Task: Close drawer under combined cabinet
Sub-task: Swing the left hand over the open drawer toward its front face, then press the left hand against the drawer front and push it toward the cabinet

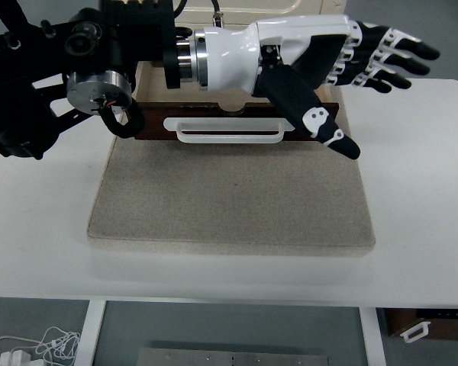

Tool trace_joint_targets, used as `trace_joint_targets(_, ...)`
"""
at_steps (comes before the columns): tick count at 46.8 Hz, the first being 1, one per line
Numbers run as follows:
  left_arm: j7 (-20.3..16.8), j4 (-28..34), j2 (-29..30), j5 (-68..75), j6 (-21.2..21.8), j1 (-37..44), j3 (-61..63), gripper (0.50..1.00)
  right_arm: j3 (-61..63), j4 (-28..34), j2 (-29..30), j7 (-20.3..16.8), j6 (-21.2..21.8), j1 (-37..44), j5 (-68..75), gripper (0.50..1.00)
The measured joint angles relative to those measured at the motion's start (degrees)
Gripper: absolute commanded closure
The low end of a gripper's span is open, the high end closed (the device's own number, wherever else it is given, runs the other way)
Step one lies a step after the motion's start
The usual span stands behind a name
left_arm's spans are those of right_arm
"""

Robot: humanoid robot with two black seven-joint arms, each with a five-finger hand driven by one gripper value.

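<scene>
A dark brown drawer front [237, 126] with a white handle [227, 130] shows at the base of the cream cabinet [252, 11], at the far edge of a beige mat [229, 198]. My left hand [366, 65] reaches in from the left, hovering above the drawer front and stretching past its right end. Its fingers [389, 55] are spread and straight, and the thumb [320, 122] points down over the right end of the drawer front. It holds nothing. How far the drawer stands out from the cabinet is hidden by the arm.
The white table [420, 191] carries the mat and cabinet. Below the table's near edge lie white cables [30, 347] at the left and a brown box with a white handle [427, 326] at the right.
</scene>
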Motion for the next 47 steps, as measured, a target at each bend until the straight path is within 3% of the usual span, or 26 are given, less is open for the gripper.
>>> trace_joint_targets(7,4.0,-1.0,0.1,3.1,-0.3,1.8,3.2,0.500,0.0,0.0,0.0,0.0,0.0,0.0,0.0,0.548)
trace_joint_targets(16,13.0,-1.0,-1.2,8.6,-2.3,3.7,4.3,0.500,0.0,0.0,0.0,0.0,0.0,0.0,0.0,0.548)
trace_joint_targets(23,17.1,-0.9,-1.2,11.1,-3.8,3.9,4.4,0.500,0.0,0.0,0.0,0.0,0.0,0.0,0.0,0.548)
trace_joint_targets(29,22.8,-0.9,-1.0,11.6,-5.0,3.8,4.8,0.500,0.0,0.0,0.0,0.0,0.0,0.0,0.0,0.548)
trace_joint_targets(47,31.8,-0.1,-0.7,11.7,-5.6,3.2,6.4,0.500,0.0,0.0,0.0,0.0,0.0,0.0,0.0,0.548)
